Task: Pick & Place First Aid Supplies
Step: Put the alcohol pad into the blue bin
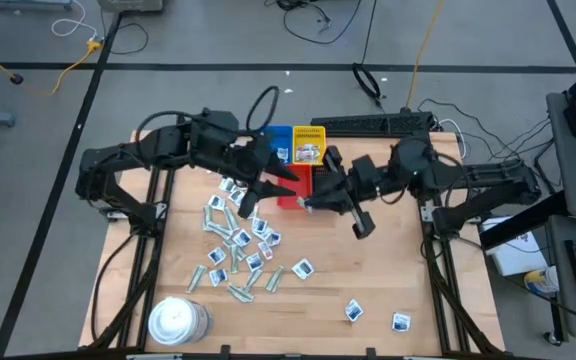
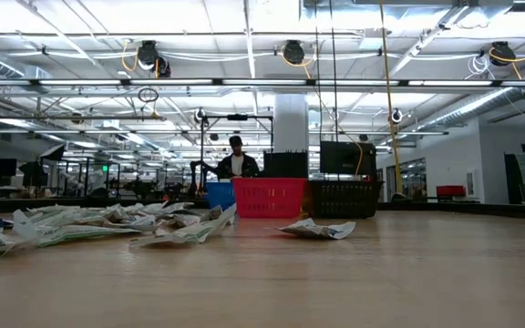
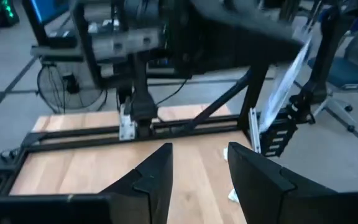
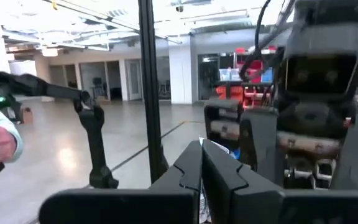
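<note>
My right gripper (image 1: 308, 204) pinches a packet (image 4: 205, 149) by the red tray (image 1: 293, 190); I'd centre before dropping. Left gripper (image 3: 197, 168) gapes empty

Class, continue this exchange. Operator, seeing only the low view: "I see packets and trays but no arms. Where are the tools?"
Observer: Both hang over the table's far middle, by the red tray: left tool, right tool.
Operator: Is either holding anything?
Observer: The right tool is shut on a white packet; the left tool is open and empty.
Operator: Anything else I miss?
Observer: A round white tub, on the left arm's side, away from the trays.
</note>
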`<state>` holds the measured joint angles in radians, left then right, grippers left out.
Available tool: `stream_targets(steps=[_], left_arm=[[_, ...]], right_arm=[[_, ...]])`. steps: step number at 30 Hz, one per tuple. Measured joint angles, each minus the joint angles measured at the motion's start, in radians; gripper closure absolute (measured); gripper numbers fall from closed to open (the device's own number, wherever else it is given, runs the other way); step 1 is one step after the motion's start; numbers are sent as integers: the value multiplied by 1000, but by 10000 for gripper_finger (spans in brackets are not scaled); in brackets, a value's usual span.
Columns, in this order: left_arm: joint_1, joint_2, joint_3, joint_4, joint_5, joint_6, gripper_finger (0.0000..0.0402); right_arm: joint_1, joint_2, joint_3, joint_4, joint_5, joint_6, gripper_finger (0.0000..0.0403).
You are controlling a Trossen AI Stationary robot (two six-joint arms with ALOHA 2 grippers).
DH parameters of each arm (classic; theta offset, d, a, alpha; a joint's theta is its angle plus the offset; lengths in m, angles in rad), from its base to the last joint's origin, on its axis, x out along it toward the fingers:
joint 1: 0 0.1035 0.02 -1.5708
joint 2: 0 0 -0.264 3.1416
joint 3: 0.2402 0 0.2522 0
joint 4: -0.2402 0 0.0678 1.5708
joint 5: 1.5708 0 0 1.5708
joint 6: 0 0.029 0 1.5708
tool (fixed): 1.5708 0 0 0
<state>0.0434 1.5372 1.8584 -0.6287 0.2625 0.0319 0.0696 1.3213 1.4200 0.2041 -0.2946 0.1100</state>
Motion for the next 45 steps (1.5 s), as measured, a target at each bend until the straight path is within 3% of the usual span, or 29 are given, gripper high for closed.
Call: stream_targets(steps=[3,11,17,20,26,33,37,45], left_arm=[[1,0,-1,-27,9,-5,243],[0,5,-1,78,211,-6,243],[0,4,-1,70,219,-34,248],[0,4,-1,64,226,-31,279],[3,4,-1,17,235,-14,388],[15,3,0,-1,228,-41,398],[37,3,0,-82,189,-70,399],[82,4,0,-381,57,-24,400]], right_arm=[[-13,-1,7,-16,-3,1,403],[-24,19,6,-74,-4,1,403],[-24,31,7,-64,1,-20,403],[-24,35,5,-65,1,-21,403],[-25,37,6,-52,5,-44,403],[-31,37,5,-59,11,-45,399],[-45,22,5,-87,11,-38,366],[-55,-49,5,-121,4,-24,260]])
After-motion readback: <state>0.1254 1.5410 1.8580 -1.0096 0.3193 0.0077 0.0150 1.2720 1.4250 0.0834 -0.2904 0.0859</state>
